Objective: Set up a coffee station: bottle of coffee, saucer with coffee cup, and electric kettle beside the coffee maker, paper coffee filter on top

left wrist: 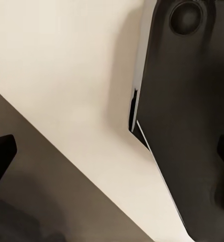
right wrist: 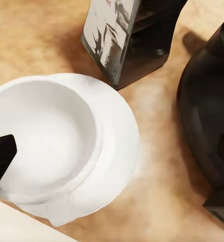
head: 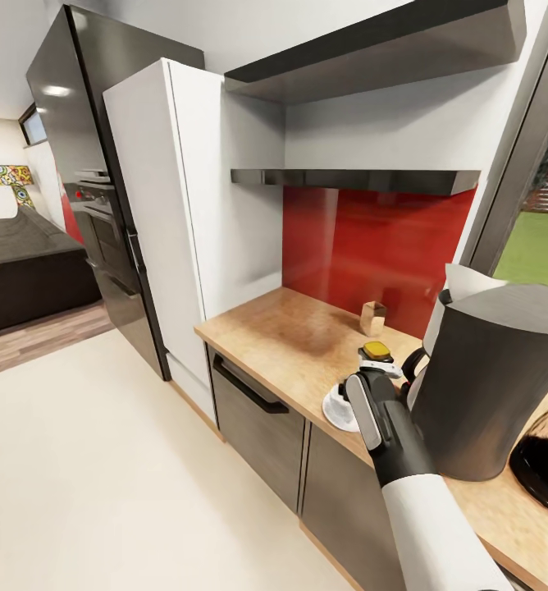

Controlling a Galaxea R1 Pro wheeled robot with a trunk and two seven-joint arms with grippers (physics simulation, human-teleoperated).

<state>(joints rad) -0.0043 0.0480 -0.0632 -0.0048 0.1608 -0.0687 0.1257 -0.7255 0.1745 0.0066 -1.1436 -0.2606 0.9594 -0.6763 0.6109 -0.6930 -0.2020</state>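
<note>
Your right hand (right wrist: 112,156) hovered with fingers apart above the coffee cup (right wrist: 44,138) on the saucer (right wrist: 119,143), near the countertop's (head: 282,336) front edge; for the left hand I cannot tell.

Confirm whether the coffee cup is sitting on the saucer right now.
Yes: in the right wrist view the coffee cup rests on the saucer, whose rim shows around it on the kitchen countertop.

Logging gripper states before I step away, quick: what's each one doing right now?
Left gripper: open, holding nothing.
Right gripper: open, empty, above the coffee cup.
</note>
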